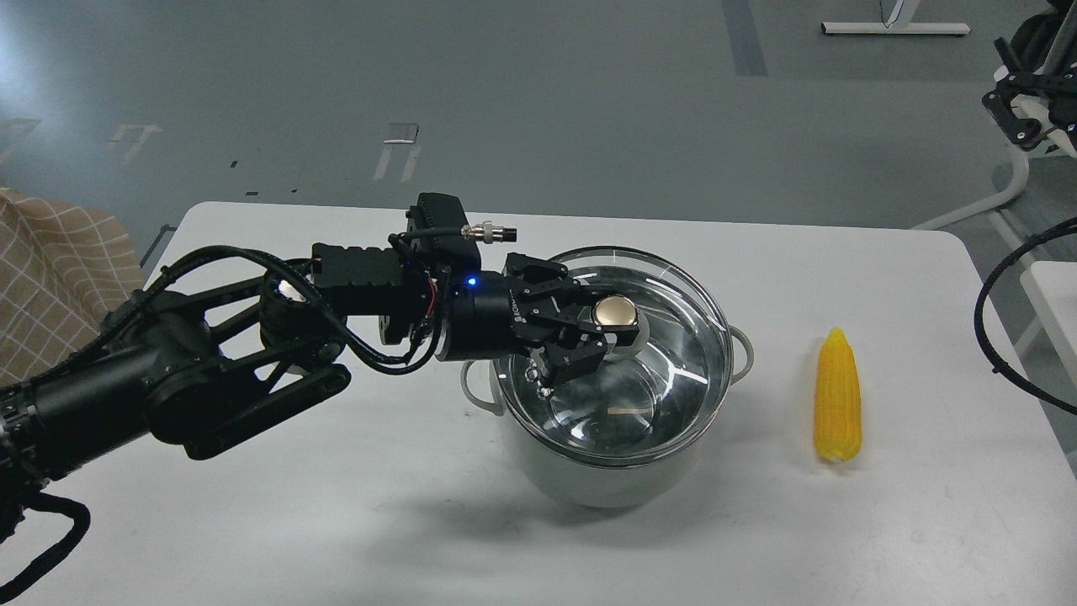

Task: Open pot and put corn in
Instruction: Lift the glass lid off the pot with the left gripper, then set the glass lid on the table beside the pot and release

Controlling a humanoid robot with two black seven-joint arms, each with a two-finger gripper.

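Note:
The pale grey-green pot [602, 481] stands mid-table with a loop handle on each side. Its clear glass lid [681, 337] is over the pot's mouth, tilted and raised a little on the far side. My left gripper [604, 333] reaches in from the left and is shut on the lid's gold knob [615, 313]. The yellow corn [837, 397] lies on the table to the right of the pot, tip pointing away from me, well apart from the pot. My right gripper is partly in view at the top right corner.
The white table [336, 505] ends close behind the pot and just right of the corn. A tan checked cloth [50, 278] lies off the left edge. A black cable [989, 324] loops at the right edge, and a white stand is at the far right.

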